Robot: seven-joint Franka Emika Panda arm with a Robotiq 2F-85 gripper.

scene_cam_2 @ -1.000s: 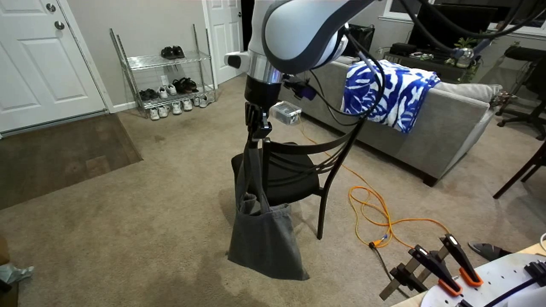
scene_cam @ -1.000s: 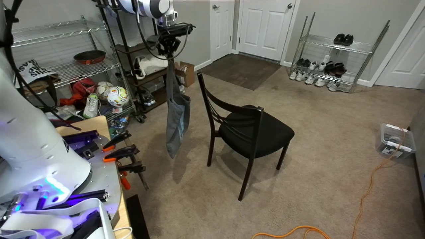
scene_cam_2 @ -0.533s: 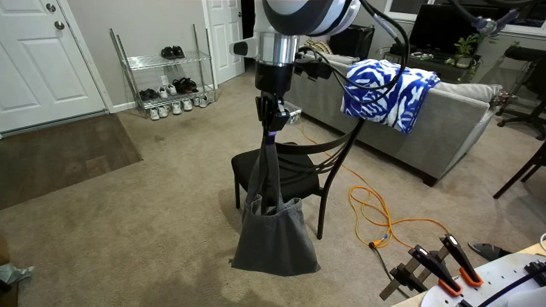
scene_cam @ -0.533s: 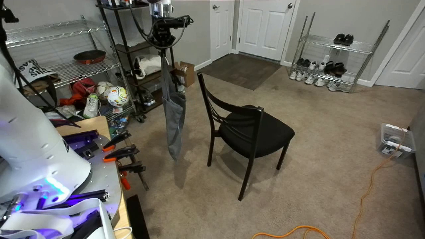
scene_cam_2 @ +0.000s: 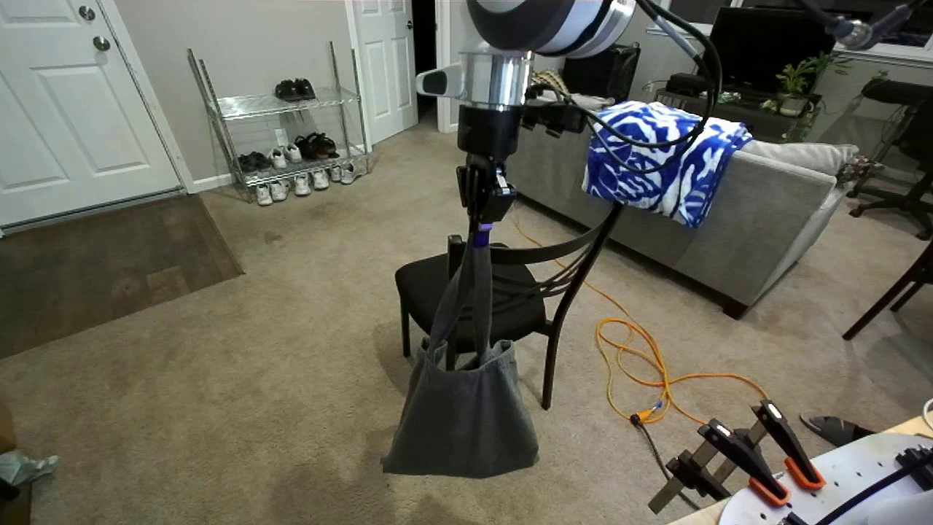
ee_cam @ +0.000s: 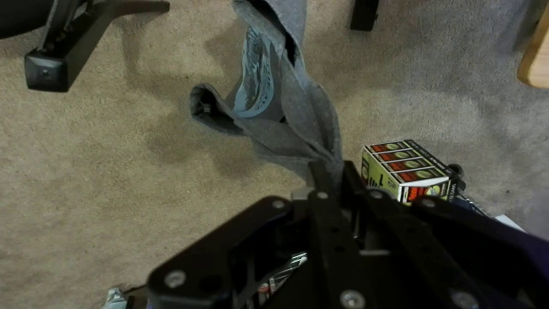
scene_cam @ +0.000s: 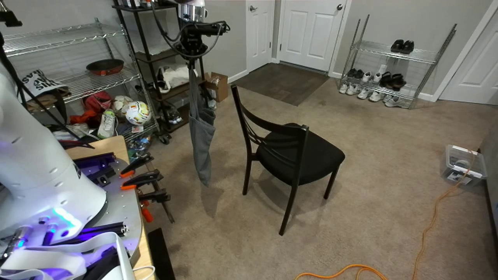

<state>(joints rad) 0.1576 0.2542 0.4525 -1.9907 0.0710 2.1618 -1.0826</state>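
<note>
A: What should you mind first here?

B: On the carpet (scene_cam: pixel 381 186) stands the black chair (scene_cam: pixel 311 153). In an exterior view a gap shows between it and the grey bag (scene_cam: pixel 202 144), so you have some room.

A: And where is the bag exactly?

B: It hangs beside the chair, below your gripper (ee_cam: pixel 336 171), and seems not to touch the carpet. You should guide it slowly, because soft cloth may swing.

A: Does your gripper hold well?

B: It is clenched on the straps (scene_cam_2: pixel 482 292). Please hold them evenly and without twist, otherwise they may slip out.
</note>
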